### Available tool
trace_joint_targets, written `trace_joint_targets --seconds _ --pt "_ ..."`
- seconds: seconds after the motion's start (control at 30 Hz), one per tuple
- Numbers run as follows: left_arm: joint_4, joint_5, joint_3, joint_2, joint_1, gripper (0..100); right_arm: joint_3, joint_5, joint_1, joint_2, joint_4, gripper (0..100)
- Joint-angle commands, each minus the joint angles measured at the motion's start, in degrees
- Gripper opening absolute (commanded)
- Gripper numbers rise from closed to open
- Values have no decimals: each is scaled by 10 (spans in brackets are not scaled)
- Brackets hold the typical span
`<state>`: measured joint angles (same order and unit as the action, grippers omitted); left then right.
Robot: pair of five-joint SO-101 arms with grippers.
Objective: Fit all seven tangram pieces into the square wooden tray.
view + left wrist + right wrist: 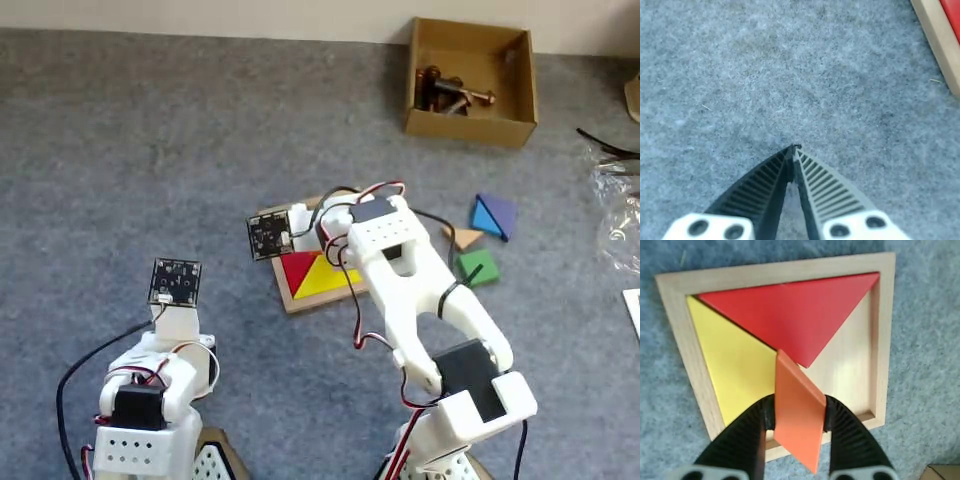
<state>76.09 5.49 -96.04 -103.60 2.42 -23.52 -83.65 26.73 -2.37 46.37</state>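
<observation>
My right pincer clamps the orange piece over the wooden tray's right rim; my left pincer's tips are pressed together.

The grey felt table carries the wooden tray. To the right of the tray lie a green square, a tan triangle and a blue triangle touching a purple piece. A cardboard box sits farther back.

The left gripper points downward, ribbed fingers pressed together at the tips, behind it the left arm folded close to its base — while the right arm stretches forward, the right gripper clamping an orange piece between both fingers.
</observation>
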Motion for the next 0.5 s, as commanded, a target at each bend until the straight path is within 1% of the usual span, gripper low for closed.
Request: trace_joint_targets --seconds 0.0,0.47 --pt "-2 4 -11 -4 -9 5 1 -6 4 35 3 27" --pt "-2 4 -11 -4 -9 5 -34 -9 7 36 1 27"
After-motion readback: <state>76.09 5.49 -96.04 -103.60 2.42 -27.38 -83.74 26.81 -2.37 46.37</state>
